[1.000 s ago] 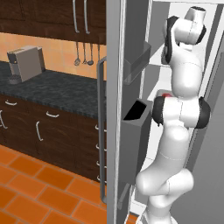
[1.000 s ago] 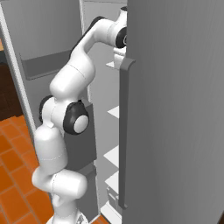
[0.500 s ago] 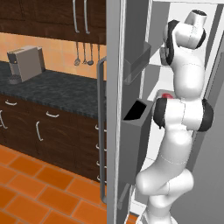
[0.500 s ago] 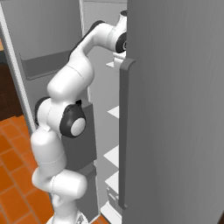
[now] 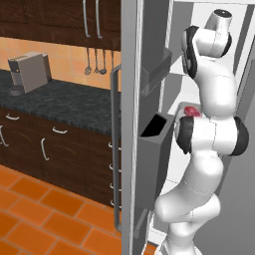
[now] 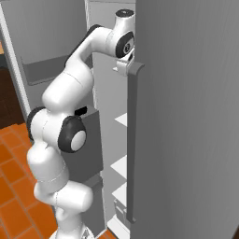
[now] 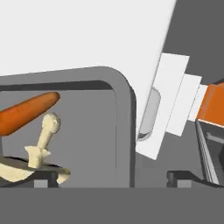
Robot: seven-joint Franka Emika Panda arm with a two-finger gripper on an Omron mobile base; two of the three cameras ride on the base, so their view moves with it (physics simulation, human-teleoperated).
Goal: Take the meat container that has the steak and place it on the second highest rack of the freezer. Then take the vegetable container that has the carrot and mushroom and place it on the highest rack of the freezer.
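On highest rack (image 7: 65, 26) | vegetable container (image 7: 124, 113) released | fingers (image 7: 181, 176) now spread

We've got two base cams behind the arm, left and right, both looking forward at the open freezer (image 5: 149, 74) (same appliance, opposite sides). Our hand cam sits super close over the vegetable container (image 7: 124, 109) on a white shelf.

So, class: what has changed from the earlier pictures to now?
The white arm's elbow swung left in the right base view; the gripper finished opening, letting go of the grey rectangular vegetable tray. The red steak and grey freezer door stayed put.
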